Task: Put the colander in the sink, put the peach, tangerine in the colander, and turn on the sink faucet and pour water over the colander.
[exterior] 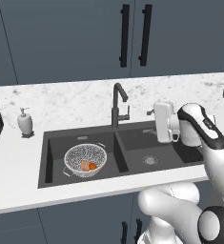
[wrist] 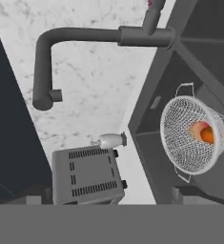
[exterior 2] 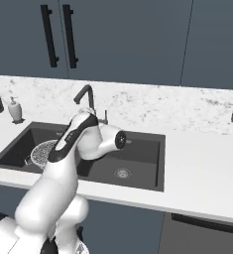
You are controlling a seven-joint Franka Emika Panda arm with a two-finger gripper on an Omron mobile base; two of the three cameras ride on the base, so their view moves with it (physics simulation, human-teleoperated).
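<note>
Colander (exterior: 85, 160) sits in left sink (exterior: 51, 157) basin, peach (exterior: 85, 165) and tangerine (exterior: 92, 166) inside. Gripper (exterior: 156, 122), wide open and empty, hovers at faucet's (exterior: 116, 102) three o'clock. Next, probably: nudge lever (exterior: 127, 113).

You get two base views from behind the arm, left and right, looking forward and down over the sink (exterior: 132, 143) in the table (exterior: 18, 162); the rolled hand view sits nearer, sharing the sink faucet (wrist: 85, 35) and colander (wrist: 187, 136).
</note>
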